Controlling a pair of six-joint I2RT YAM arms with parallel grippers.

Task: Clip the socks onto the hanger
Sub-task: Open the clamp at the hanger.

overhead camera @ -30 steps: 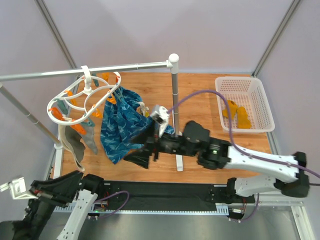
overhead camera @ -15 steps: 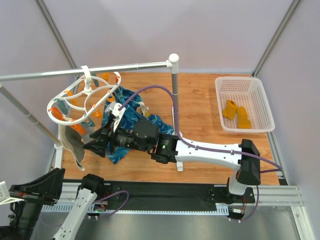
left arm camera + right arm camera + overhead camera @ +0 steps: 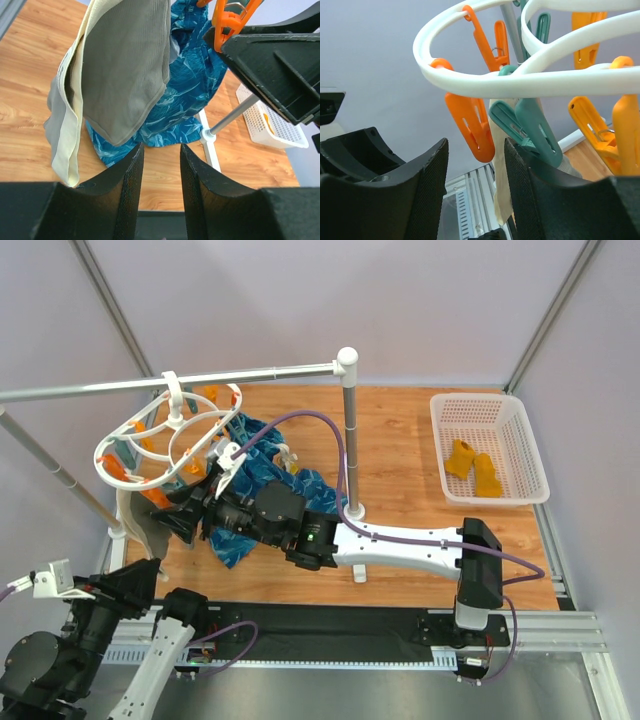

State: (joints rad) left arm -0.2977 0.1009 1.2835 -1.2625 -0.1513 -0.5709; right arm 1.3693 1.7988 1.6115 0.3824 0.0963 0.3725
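Observation:
The two mustard-yellow socks (image 3: 472, 466) lie in the white basket (image 3: 520, 440) at the far right; a sliver of one shows in the left wrist view (image 3: 267, 125). The white hanger (image 3: 170, 445) hangs by its hook from the grey rail (image 3: 200, 380) at the left. My right gripper (image 3: 178, 523) is open and empty just below the ring (image 3: 530, 80); the lower end of an orange clip (image 3: 470, 125) is between its fingers (image 3: 475, 165), not touched. My left gripper (image 3: 128, 585) is open and empty at the near left, below the hanging garments (image 3: 157, 162).
A grey and a beige garment (image 3: 125, 65) hang from the hanger, clipped by teal clips (image 3: 535, 130). A blue wave-patterned cloth (image 3: 250, 490) hangs beside them. The rail's upright post (image 3: 348, 430) stands mid-table, its foot (image 3: 207, 136) on the wooden top.
My right arm has swung left from mid-table to the hanger's near rim. My left arm has shifted at the near left corner.

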